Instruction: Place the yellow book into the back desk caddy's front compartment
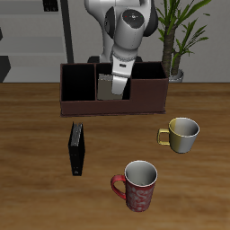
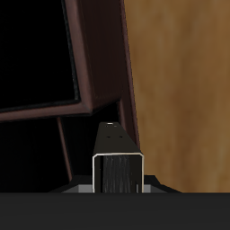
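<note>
The back desk caddy (image 1: 90, 107) is a long, low reddish-brown box with a black interior, standing far back on the table. My gripper (image 1: 118, 87) hangs over its middle section, shut on the yellow book (image 1: 107, 87), a thin grey-tan book held upright. The book's lower part sits down between the caddy's walls, in or just above the middle section. I cannot tell which cell of that section it is over. In the wrist view the book (image 2: 119, 157) shows edge-on, pointing toward a reddish-brown caddy wall (image 2: 101, 81) with a black cell beyond it.
A black book (image 1: 78, 148) stands upright on the wooden table in front of the caddy. A yellowish mug (image 1: 182, 134) and a red patterned mug (image 1: 138, 186) stand nearer the front edge. A potted plant (image 1: 184, 36) rises behind the caddy's end.
</note>
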{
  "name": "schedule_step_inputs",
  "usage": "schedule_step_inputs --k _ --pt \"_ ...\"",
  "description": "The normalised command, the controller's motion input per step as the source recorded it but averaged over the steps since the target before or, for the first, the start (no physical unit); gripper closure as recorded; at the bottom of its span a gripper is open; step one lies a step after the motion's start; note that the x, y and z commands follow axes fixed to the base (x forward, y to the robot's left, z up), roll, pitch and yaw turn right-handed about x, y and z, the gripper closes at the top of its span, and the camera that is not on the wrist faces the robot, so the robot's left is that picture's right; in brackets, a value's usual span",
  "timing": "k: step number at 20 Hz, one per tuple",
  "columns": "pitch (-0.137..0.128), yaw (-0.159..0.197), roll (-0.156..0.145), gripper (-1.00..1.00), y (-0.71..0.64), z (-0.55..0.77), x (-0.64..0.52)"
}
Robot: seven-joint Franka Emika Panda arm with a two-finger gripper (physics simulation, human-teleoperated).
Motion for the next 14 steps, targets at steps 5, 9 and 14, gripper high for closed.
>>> schedule_step_inputs --k 5,9,14 --pt "-0.037 -0.005 0.002 -1.00 0.10 0.15 -0.04" --pt "-0.014 -0.002 0.013 -1.00 0.05 0.10 -0.01" --pt "-0.031 -0.033 0.008 -1.00 0.03 0.17 -0.05"
